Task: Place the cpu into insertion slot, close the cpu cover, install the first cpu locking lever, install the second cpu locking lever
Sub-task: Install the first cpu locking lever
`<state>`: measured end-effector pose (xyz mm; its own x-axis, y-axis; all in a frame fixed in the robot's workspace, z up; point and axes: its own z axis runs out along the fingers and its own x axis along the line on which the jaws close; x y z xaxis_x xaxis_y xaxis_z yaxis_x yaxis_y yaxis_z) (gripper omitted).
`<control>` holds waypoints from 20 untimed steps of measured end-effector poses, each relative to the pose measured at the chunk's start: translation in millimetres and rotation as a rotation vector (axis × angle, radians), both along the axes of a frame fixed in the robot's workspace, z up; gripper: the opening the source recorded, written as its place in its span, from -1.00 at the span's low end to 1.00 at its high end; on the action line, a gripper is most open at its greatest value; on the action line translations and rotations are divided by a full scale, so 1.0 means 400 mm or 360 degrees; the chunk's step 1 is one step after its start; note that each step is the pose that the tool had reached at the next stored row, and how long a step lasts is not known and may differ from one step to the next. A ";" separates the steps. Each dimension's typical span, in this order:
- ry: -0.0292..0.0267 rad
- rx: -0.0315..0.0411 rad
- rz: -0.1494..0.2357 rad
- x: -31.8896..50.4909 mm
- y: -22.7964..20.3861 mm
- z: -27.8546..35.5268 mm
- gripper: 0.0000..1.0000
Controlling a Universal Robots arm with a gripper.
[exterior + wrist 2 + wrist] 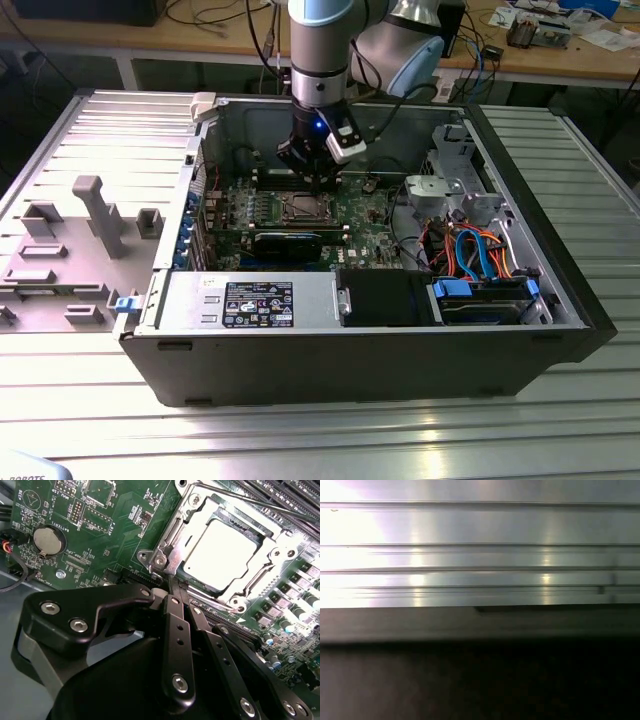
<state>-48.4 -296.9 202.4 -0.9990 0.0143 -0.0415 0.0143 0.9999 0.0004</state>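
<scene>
In the exterior view my gripper (pixel 322 182) reaches down into the open computer case, just above the insertion slot (pixel 305 208) on the green board. The second wrist view shows the cpu (pixel 222 552), dull silver, lying flat in the slot. Over it the cpu cover (pixel 171 539) lies down as a silver frame, with the chip showing through its window. My gripper (pixel 172 586) is shut, its black fingers (pixel 177 630) meeting at the socket's near corner. I cannot tell whether anything is pinched between them. A thin metal lever (pixel 250 502) runs along the socket's far side.
A coin battery (pixel 48 540) and black memory slots (pixel 287 492) flank the socket. A long black card (pixel 290 240), the power supply (pixel 250 300), drive cage (pixel 465 185) and cables (pixel 470 250) crowd the case. A grey fixture tray (pixel 80 230) lies at the exterior view's left. The ribbed metal table (pixel 480 555) surrounds it all.
</scene>
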 end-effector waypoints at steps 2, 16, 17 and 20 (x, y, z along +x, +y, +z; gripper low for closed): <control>0.00001 0.0000 0.0000 0.000 0.000 -0.002 -0.79; -0.00002 0.0029 0.0000 0.001 0.000 0.016 -0.79; -0.00001 0.0027 0.0000 0.001 -0.002 0.016 -0.79; -0.00003 0.0024 0.0000 0.001 -0.009 0.015 -0.79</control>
<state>-48.1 -300.5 208.5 -0.9990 0.0149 -0.0415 0.0143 0.9998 0.0153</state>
